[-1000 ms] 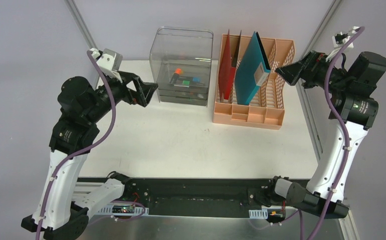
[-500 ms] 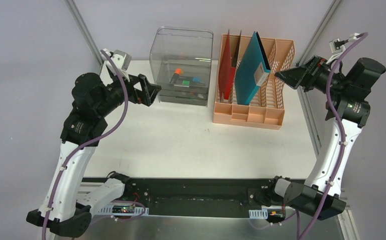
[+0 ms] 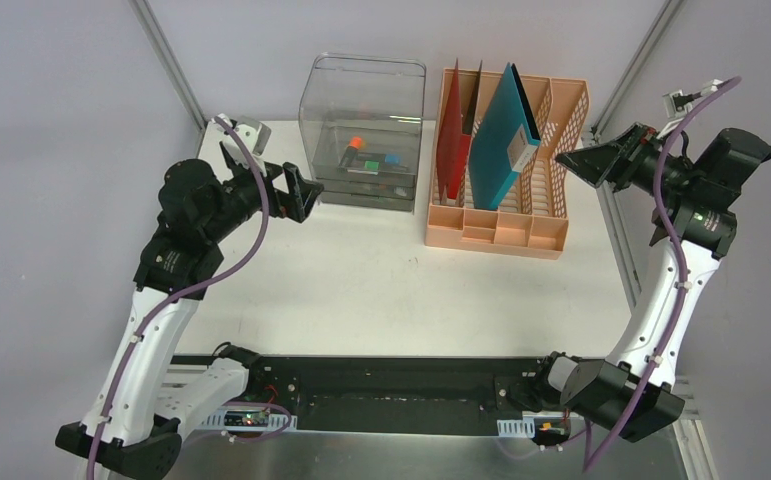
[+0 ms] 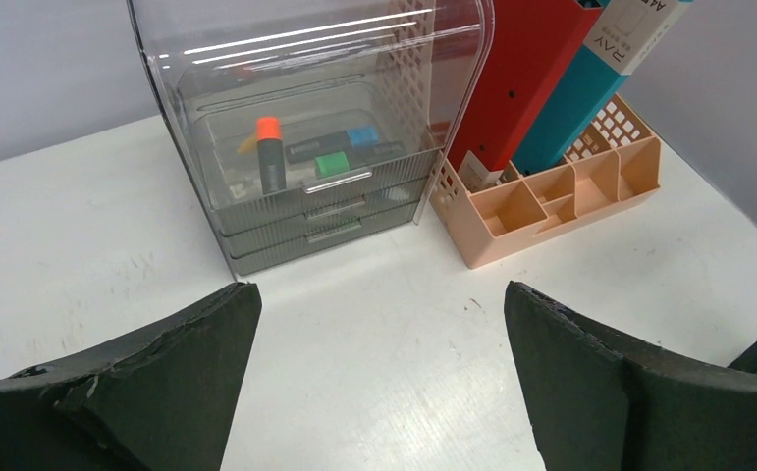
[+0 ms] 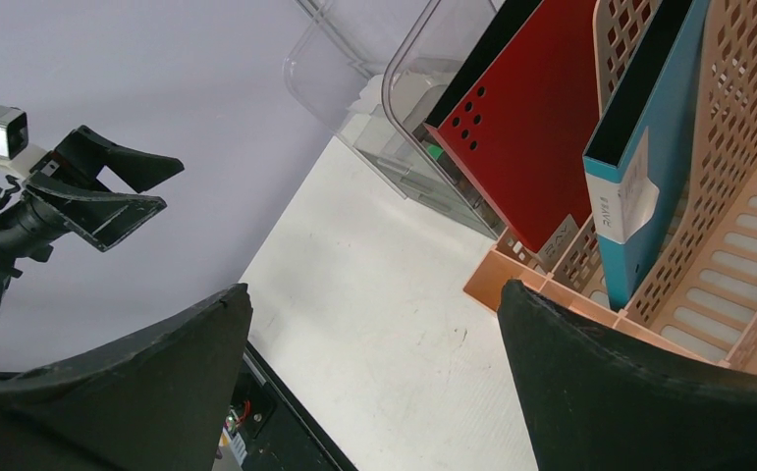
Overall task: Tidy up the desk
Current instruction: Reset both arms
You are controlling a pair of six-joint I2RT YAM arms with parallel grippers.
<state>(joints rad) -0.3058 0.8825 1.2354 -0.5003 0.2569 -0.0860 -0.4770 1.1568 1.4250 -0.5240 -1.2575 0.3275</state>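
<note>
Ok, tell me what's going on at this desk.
Two robot arms are set to tidy the desk, and neither holds anything right now. The left fingers are open in the air in front of the clear drawer box, which has markers inside. The right fingers are open beside the peach file rack, where a red folder and a teal folder stand.
</note>
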